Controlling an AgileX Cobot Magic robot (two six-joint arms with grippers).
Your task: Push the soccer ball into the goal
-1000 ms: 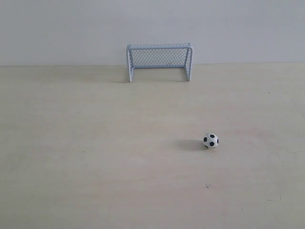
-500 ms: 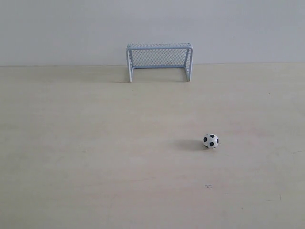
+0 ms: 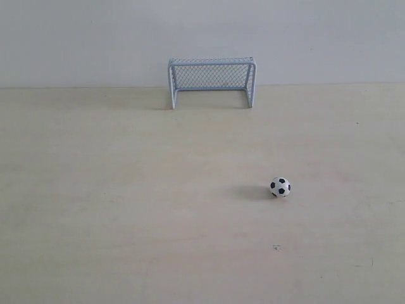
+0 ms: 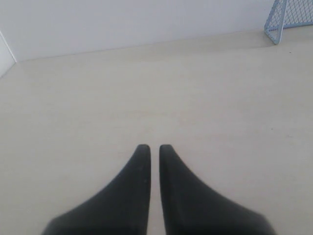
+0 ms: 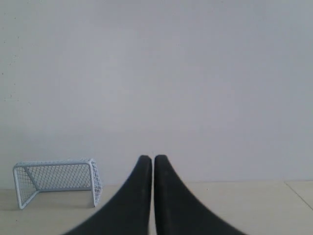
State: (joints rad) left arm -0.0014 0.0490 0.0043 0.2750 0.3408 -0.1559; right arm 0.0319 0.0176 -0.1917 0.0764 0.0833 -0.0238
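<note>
The pale tabletop (image 3: 126,202) is stretching wide in the exterior view, its far edge meeting a white wall (image 3: 202,31). The goal (image 3: 211,76) is standing upright at that far edge, close against the wall and a little left of the view's middle, its open mouth facing the camera. The soccer ball (image 3: 280,187) is resting on the tabletop well apart from the goal, nearer the camera and out to the right of the goal's right post, casting a soft shadow to its left. Open surface is lying between ball and goal mouth and on every side of the ball. A small dark speck (image 3: 276,247) is sitting on the surface nearer the camera than the ball. In the left wrist view the left pincer (image 4: 153,147) is hanging over bare tabletop with its two dark fingers drawn almost together, only a thin slit showing between them, gripping nothing. A corner of the goal (image 4: 288,19) is showing well beyond it, by the wall. In the right wrist view the right pincer (image 5: 153,157) is pointing toward the wall, its fingers likewise closed down to a narrow slit and holding nothing, with the goal (image 5: 56,182) standing well off to one side of it.
</note>
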